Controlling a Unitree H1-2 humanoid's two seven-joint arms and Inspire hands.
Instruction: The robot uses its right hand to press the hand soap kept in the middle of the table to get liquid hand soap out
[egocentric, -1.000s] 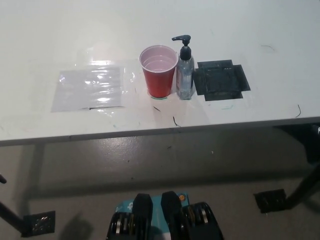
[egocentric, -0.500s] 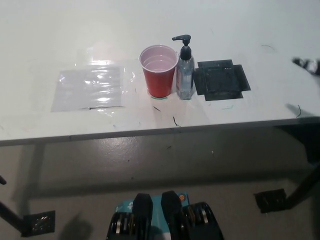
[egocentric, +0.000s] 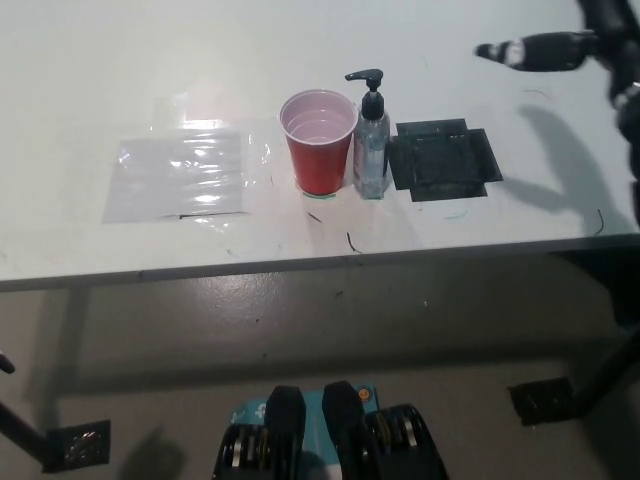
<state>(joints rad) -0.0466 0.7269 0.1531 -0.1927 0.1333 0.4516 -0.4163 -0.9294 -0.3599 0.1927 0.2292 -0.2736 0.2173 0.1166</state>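
Note:
A clear hand soap bottle (egocentric: 370, 150) with a black pump head (egocentric: 365, 79) stands upright in the middle of the white table (egocentric: 120, 80). The pump spout points left, over a red plastic cup (egocentric: 319, 141) that touches the bottle's left side. My black right hand (egocentric: 580, 45) hovers at the upper right, well to the right of and above the bottle, with one finger stretched out leftward toward the pump. It holds nothing. The left hand is out of the picture but for a fingertip at the left edge.
A black square tape mark (egocentric: 441, 161) lies just right of the bottle. A clear plastic sheet (egocentric: 182, 177) lies on the table's left part. The table's front edge (egocentric: 300, 262) runs across the middle, with grey floor below.
The right hand has come in from the right edge, rising and moving left toward the bottle; one second ago it was not in view. Bottle and cup have not moved.

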